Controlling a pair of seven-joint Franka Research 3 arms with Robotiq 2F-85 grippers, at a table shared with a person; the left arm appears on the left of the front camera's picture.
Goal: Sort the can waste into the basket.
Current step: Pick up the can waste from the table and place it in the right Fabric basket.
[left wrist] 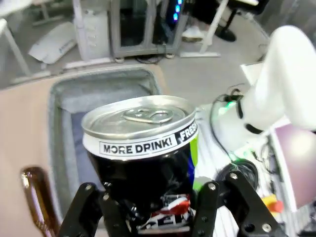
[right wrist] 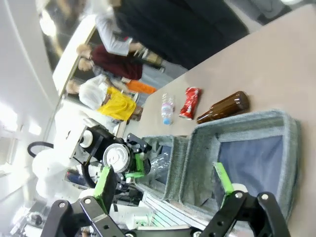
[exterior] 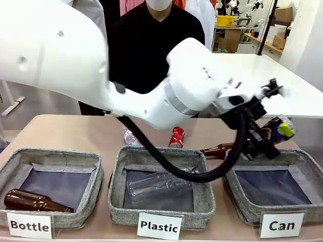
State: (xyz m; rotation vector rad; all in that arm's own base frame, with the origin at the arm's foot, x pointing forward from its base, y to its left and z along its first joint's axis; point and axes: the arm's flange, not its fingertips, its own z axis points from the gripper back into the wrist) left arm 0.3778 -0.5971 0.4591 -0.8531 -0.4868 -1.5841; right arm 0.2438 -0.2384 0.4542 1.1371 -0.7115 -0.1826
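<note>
My left gripper (exterior: 265, 137) is shut on the black-and-silver can (exterior: 278, 128) and holds it tilted in the air over the back edge of the grey "Can" basket (exterior: 241, 207). The left wrist view shows the can (left wrist: 143, 143) upright between the fingers of that gripper (left wrist: 148, 195), with the basket (left wrist: 57, 96) below it. The red crushed can (exterior: 176, 136) lies on the table behind the "Plastic" basket. My right gripper (right wrist: 163, 180) is open and holds nothing; beyond it are the held can (right wrist: 116, 158), the red can (right wrist: 189, 102) and the basket (right wrist: 291, 133).
A brown bottle (exterior: 218, 150) lies just behind the "Can" basket, and a clear bottle (exterior: 128, 135) lies by the red can. The "Plastic" basket (exterior: 117, 201) holds a clear bottle; the "Bottle" basket (exterior: 93, 176) holds a brown one. A person stands across the table.
</note>
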